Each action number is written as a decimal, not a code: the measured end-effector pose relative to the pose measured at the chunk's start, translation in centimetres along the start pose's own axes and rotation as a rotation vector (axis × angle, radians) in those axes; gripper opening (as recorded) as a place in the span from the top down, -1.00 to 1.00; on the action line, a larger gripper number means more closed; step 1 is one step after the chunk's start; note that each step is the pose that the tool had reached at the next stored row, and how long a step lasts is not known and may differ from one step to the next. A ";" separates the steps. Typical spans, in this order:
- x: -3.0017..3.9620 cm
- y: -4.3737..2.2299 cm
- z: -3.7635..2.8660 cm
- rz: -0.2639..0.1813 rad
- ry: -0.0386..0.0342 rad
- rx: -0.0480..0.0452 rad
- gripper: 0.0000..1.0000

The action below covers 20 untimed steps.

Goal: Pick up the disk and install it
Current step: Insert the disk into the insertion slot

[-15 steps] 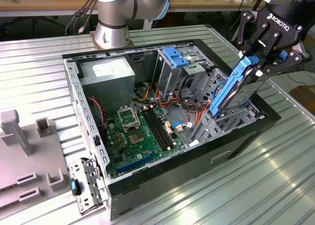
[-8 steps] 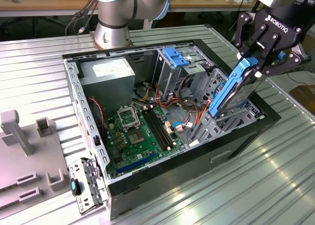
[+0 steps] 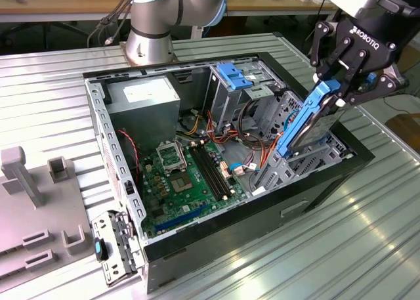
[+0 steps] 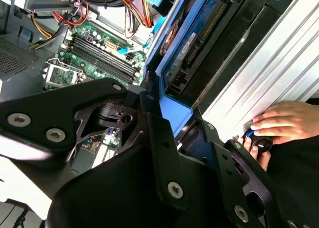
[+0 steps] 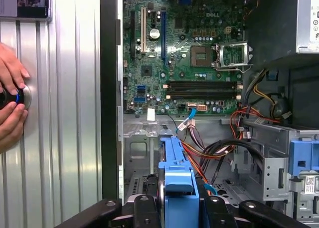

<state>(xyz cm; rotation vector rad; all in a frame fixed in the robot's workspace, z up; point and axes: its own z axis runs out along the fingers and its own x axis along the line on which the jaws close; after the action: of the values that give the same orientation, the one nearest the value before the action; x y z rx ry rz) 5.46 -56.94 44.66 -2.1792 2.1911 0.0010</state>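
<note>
The disk, a grey drive in a bright blue carrier rail, stands steeply tilted over the drive bay at the open computer case's end on the exterior view's right. Its lower end reaches into the bay. My gripper is shut on the disk's upper end, one black finger on each side. In the first wrist view the blue rail of the disk runs down from between the gripper toward the case floor. The disk also shows edge-on in the second wrist view, beside the case wall.
The case lies open on a ribbed metal table, with motherboard, power supply, a blue caddy on the drive cage and loose cables. A person's hands rest on a round knob. Grey fixtures stand at the exterior view's left.
</note>
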 end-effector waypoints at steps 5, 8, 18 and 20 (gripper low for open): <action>0.63 -0.15 0.09 0.003 -0.0097 -0.0079 0.25; 0.73 -0.17 0.06 0.003 -0.0097 -0.0100 0.25; 0.73 -0.22 -0.08 0.003 -0.0013 -0.0123 0.25; 0.72 -0.22 -0.08 0.005 0.0014 -0.0122 0.25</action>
<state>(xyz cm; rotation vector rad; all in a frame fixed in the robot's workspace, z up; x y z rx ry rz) 5.67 -57.67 44.73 -2.1809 2.2028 0.0132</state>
